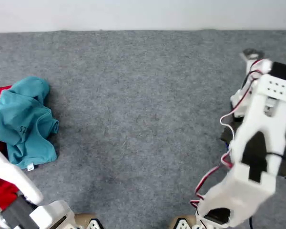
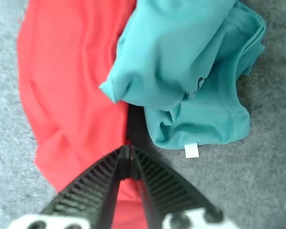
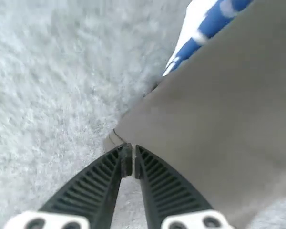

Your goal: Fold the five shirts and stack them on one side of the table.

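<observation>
Left gripper hangs over the red shirt, fingers pressed together and empty, beside the crumpled teal shirt at the left of the grey worktop. Right gripper, fingers likewise closed, sits at a tan shirt's hem, seemingly not pinching it. A blue-striped shirt lies beyond.

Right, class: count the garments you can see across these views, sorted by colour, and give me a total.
Teal shirt: 1
Red shirt: 1
Grey-brown garment: 1
Blue-and-white striped garment: 1
Total: 4 in sight
</observation>
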### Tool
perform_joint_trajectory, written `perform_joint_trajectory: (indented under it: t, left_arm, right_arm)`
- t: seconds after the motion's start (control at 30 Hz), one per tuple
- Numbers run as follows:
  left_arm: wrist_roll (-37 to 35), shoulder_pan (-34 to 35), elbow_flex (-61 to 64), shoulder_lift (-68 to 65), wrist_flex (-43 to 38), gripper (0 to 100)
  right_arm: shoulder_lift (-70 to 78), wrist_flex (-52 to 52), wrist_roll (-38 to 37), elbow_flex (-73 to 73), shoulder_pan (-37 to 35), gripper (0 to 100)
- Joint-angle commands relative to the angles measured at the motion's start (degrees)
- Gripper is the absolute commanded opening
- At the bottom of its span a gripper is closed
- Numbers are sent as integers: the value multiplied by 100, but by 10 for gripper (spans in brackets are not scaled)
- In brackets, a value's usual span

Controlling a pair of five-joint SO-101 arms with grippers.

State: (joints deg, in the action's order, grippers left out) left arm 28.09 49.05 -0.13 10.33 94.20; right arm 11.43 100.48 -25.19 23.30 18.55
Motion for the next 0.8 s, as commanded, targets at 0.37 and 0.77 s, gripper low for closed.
perform_joint_trajectory:
  t: [0.37,0.77]
  left_arm:
    - [1231,-492,778,193,176,207]
    - [1222,-1143,2123,-1960,-1987,207]
  right_arm:
    - [-2712,233,35,-2365,101,9]
    - [-3389,224,18,-3103,101,9]
